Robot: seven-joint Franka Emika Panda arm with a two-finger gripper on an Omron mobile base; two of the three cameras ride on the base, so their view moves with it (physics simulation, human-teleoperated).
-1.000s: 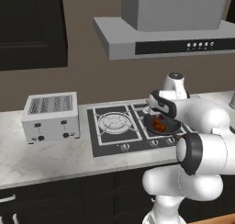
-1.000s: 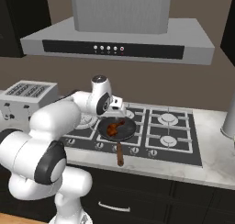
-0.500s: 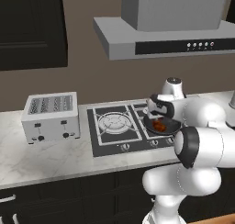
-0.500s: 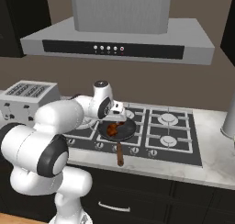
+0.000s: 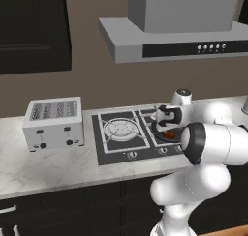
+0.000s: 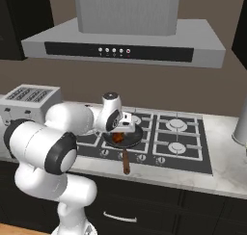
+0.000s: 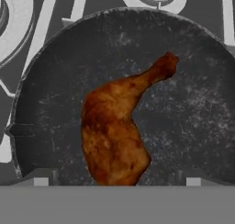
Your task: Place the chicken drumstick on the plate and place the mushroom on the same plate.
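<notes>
The chicken drumstick (image 7: 117,136), glossy reddish-brown, lies in a dark frying pan (image 7: 197,103) on the hob, its thin bone end pointing to the upper right in the hand view. From the base views the drumstick (image 5: 170,134) (image 6: 117,139) is a small red-brown patch in the pan (image 6: 131,138). My gripper (image 5: 167,127) (image 6: 123,131) (image 7: 117,182) hangs open just above the drumstick, its fingertips (image 7: 40,181) set wide on either side of the meaty end and touching nothing. The plate and the mushroom are out of view.
The pan's brown handle (image 6: 125,163) sticks out over the counter's front edge. A silver toaster (image 5: 53,123) stands left of the gas hob (image 5: 121,133). A range hood (image 6: 125,41) hangs above. A grey vessel (image 6: 240,123) stands at the far right.
The gripper has come down closer to the pan and the drumstick. The drumstick and the pan have not moved.
</notes>
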